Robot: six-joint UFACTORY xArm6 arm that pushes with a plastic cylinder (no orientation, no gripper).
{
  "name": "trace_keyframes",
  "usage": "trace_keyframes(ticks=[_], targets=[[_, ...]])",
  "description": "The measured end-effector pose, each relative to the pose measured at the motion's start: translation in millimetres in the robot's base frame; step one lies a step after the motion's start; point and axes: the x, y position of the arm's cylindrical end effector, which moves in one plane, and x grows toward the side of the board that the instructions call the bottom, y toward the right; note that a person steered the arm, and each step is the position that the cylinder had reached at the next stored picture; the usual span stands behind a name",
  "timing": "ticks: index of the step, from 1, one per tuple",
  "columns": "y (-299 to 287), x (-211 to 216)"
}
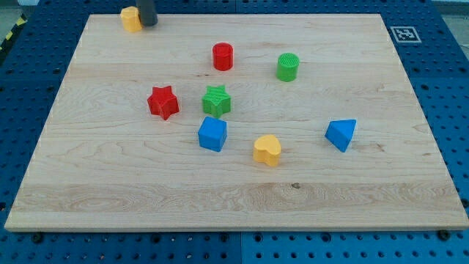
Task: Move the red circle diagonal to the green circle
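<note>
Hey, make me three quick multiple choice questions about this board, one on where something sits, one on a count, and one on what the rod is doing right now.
1. Where is the red circle relative to the green circle?
A. to the view's left of it, slightly nearer the top
B. directly below it
C. to the view's right of it

2. How many blue blocks lie on the board?
A. one
B. two
C. three

3. What is my tip against?
A. the red circle
B. the green star
C. a yellow block at the top edge

Answers:
1 A, the red circle stands left of the green circle with bare wood between them.
2 B, a blue cube and a blue triangle.
3 C, my tip sits right beside the yellow block, far from the red circle.
</note>
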Motion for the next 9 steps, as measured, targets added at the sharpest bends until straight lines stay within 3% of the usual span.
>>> trace_keyframes(ticks=[1,3,6,8,9], targets=[[1,-5],[122,-5],[107,22],[89,134],[156,125]])
